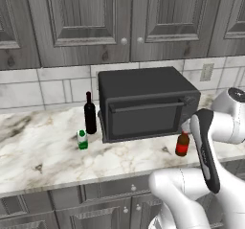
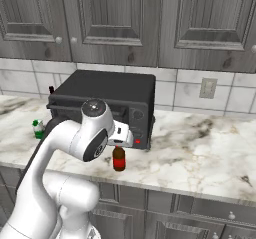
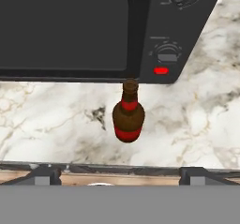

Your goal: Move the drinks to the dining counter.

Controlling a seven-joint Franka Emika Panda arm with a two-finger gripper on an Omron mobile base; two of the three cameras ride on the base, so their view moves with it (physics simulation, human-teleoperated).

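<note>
- Standing upright on the marble bench [image 1: 43, 151], the beer bottle [image 3: 128, 117] sits just in front of the toaster oven [image 1: 143, 103], below its red light, at twelve o'clock from the pincer [image 3: 120, 174].
- Pincer fingertips [image 3: 44, 174] are spread wide apart, holding nothing, clear of the bottle.
- At nine o'clock of the oven stand the wine bottle [image 1: 90, 113] and, just beside it, the green-and-white carton [image 1: 83, 140].

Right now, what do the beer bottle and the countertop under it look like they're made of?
Beer bottle: probably brown glass, smooth and glossy, with red label bands, though the render leaves it open. Countertop: looks like polished marble, white with grey-brown veining.
</note>
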